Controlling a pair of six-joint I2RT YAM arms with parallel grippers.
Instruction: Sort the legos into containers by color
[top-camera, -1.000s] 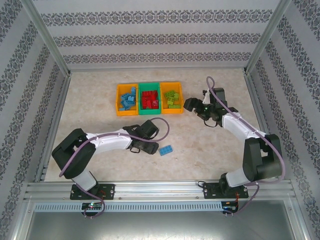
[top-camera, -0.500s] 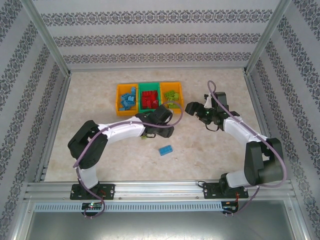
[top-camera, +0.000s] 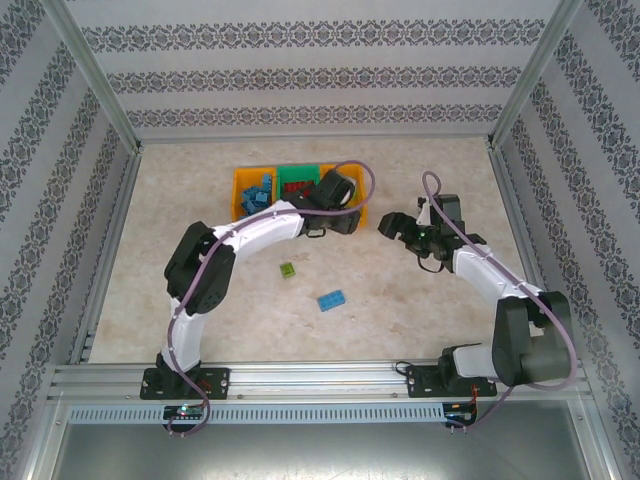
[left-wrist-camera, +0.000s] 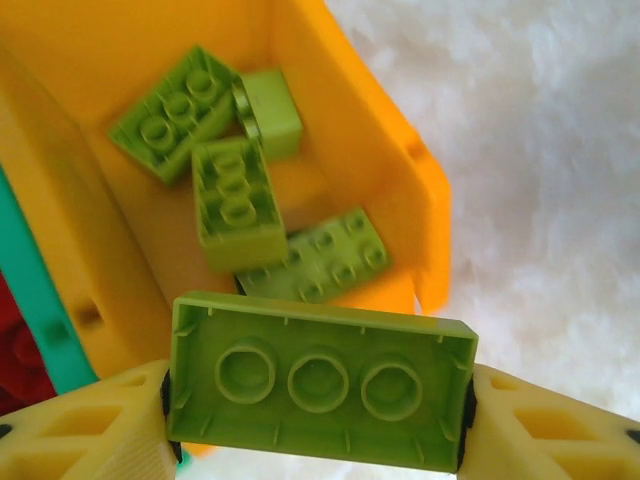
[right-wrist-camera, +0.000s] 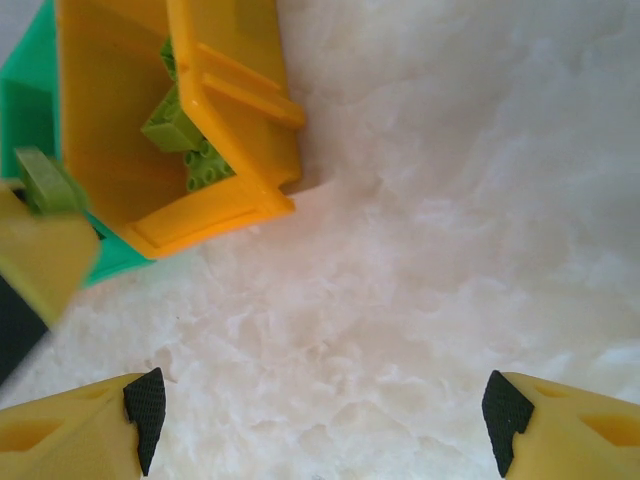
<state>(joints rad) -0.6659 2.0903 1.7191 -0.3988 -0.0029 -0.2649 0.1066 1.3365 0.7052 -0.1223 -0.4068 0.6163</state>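
Left wrist: light-green brick (left-wrist-camera: 320, 385) clamped end to end between the two yellow fingers (left-wrist-camera: 90, 430) of the left gripper (left-wrist-camera: 318, 410). The hollow underside, with three round tubes, faces the camera. The brick is at the near end wall of the right orange bin (left-wrist-camera: 375, 135), and its upper edge overlaps that bin's opening.
- Inside the right orange bin: four loose green bricks (left-wrist-camera: 235, 200), one studs up, two hollow side up, one on its side.
- Joined to the right orange bin on its left: green middle bin (left-wrist-camera: 30, 290), with red bricks (left-wrist-camera: 15, 365) in it.

Top external:
- Left orange bin (top-camera: 238, 205) is on the far side of the middle bin from the right orange bin and holds blue bricks (top-camera: 258, 195).
- On the table, nearer the arm bases than the right orange bin: small green brick (top-camera: 288, 269), and beyond it a blue brick (top-camera: 332, 299). Both lie apart from the bins.
- Right gripper (top-camera: 393, 228) is near the right orange bin's right side, not touching it.

Right wrist: the right gripper's black pads (right-wrist-camera: 145, 400) stand wide apart with only pale table (right-wrist-camera: 420, 200) between them. The right orange bin's corner is up-left of the pads.
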